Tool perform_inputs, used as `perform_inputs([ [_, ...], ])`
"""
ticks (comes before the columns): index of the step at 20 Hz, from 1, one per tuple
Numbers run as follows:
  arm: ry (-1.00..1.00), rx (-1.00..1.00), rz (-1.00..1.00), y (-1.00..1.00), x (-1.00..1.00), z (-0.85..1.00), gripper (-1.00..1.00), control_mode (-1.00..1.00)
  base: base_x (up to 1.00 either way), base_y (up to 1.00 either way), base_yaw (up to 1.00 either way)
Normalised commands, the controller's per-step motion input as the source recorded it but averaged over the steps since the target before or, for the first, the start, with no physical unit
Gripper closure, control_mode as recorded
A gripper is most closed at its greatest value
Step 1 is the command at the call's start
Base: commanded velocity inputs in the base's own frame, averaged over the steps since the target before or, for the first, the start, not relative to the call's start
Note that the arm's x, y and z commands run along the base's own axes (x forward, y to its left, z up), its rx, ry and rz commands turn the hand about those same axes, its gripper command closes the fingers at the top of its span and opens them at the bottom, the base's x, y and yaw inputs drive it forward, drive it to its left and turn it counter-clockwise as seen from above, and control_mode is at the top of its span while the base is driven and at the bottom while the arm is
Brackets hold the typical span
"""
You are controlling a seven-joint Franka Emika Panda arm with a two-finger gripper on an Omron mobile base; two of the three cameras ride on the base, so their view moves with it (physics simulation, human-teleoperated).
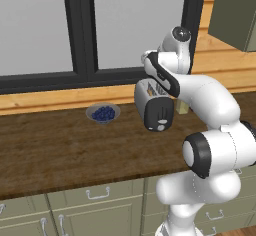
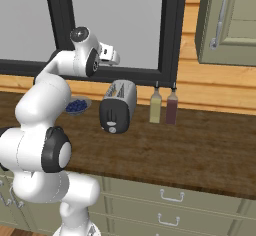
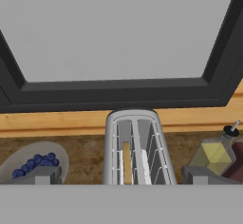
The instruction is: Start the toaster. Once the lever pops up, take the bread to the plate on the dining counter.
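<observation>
Kitchen wall with a large dark-framed window (image 2: 115, 25) above a wooden worktop (image 1: 60, 150) fitted with grey-green drawers (image 2: 170, 200). A wall cabinet (image 2: 230, 20) hangs at upper right in the right base view.

The toaster (image 2: 118, 106) stands on the worktop below the window, its black end face turned toward the robot. On that face the lever (image 2: 108, 116) shows as a pale tab above a round white knob (image 2: 113, 129). Its exact height on the face is too small to read with certainty; judged from the tab's position, it appears pressed down.

The bread (image 3: 126, 163) sits in the toaster's left slot as seen in the hand view, a tan edge visible between the wires. It is not lifted out.

Beside the toaster: a grey bowl of blueberries (image 1: 103, 113) on one side, two bottles (image 2: 163, 106) on the other, all apart from it.

The gripper (image 2: 111, 55) hangs above and behind the toaster, well clear of it. Its jaws stand wide apart and hold nothing.

Assessment: the toaster appears started. Remaining: wait for the lever to rise, extract the slice, carry it to the plate on the dining counter.
</observation>
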Motion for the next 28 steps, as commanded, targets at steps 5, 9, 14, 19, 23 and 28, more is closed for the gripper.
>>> perform_inputs([
  [5, 0.00, 0.00, 0.00, 0.00, 0.00, 0.00, -1.00, -1.00, 0.00, 0.00, 0.00],
  [9, 0.00, 0.00, 0.00, 0.00, 0.00, 0.00, -1.00, -1.00, 0.00, 0.00, 0.00],
  [14, 0.00, 0.00, 0.00, 0.00, 0.00, 0.00, -1.00, -1.00, 0.00, 0.00, 0.00],
  [19, 0.00, 0.00, 0.00, 0.00, 0.00, 0.00, -1.00, -1.00, 0.00, 0.00, 0.00],
  [23, 0.00, 0.00, 0.00, 0.00, 0.00, 0.00, -1.00, -1.00, 0.00, 0.00, 0.00],
  [28, 0.00, 0.00, 0.00, 0.00, 0.00, 0.00, -1.00, -1.00, 0.00, 0.00, 0.00],
])
